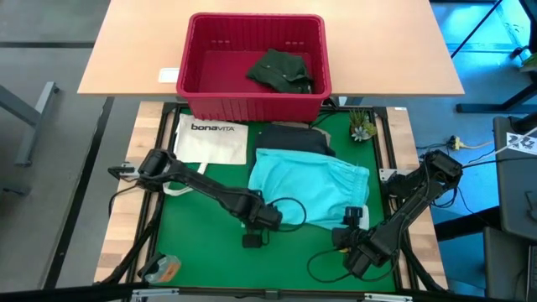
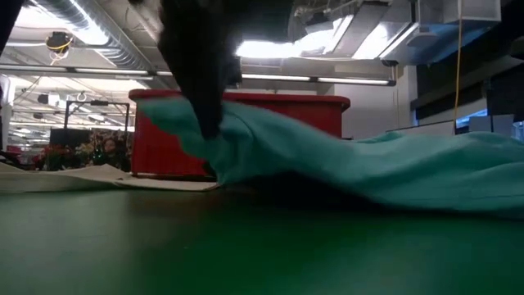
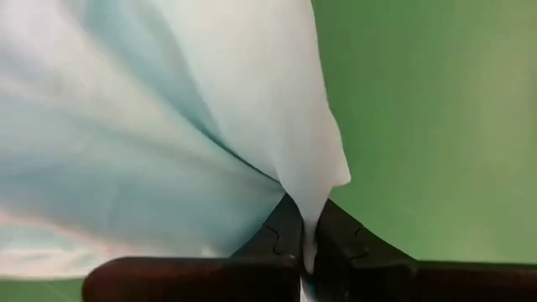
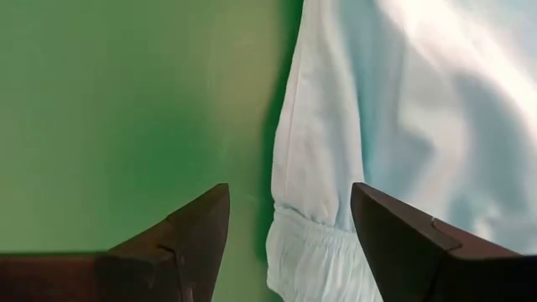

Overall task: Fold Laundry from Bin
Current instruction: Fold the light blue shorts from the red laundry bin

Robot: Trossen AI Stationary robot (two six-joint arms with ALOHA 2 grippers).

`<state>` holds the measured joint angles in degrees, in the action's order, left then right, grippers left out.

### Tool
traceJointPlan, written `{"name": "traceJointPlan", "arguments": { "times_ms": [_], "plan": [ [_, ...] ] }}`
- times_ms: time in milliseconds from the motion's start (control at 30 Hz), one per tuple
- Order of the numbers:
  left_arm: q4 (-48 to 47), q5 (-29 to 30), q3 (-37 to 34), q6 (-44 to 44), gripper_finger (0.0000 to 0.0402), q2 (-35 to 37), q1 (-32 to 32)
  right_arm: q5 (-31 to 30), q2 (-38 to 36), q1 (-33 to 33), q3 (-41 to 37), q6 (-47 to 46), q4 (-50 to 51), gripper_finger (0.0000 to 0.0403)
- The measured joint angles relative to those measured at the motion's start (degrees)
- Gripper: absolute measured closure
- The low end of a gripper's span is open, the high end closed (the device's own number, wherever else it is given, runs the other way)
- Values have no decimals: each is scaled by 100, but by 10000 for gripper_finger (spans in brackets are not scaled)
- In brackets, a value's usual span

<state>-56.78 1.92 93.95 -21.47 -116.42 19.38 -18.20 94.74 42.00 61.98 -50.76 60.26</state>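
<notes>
A light turquoise garment lies spread on the green mat. My left gripper is shut on its near left corner, and in the low view that corner is raised off the mat. My right gripper hovers open over the garment's near right corner, a finger on either side of the gathered edge. A dark grey garment lies partly under the turquoise one's far edge. Inside the red bin at the far side rests a dark green garment. My left gripper pinches the turquoise garment's corner between its two fingers, coming from above and pointing steeply down. The cloth runs from the fingers in drawn folds. That corner is lifted clear, while the rest of the garment lies on the mat.
A white tote bag lies flat on the mat's far left. A small green plant stands at the far right corner. An orange-and-grey object sits at the near left. Bare mat lies near the front edge.
</notes>
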Motion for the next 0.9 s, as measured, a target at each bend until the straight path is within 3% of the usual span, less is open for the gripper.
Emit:
{"name": "traceJointPlan", "arguments": {
  "times_ms": [167,467,733,900],
  "plan": [
    [-224,-71,236,-243,399,2,398,201,0,0,-2,155,20,155],
    [-73,-719,278,-892,399,11,1006,431,0,2,-2,412,4,155],
    [867,-1000,278,-1459,388,11,1470,714,1,0,-2,468,-26,155],
    [1566,-692,278,-1585,385,13,1632,863,0,0,-2,476,-12,155]
  ]
}}
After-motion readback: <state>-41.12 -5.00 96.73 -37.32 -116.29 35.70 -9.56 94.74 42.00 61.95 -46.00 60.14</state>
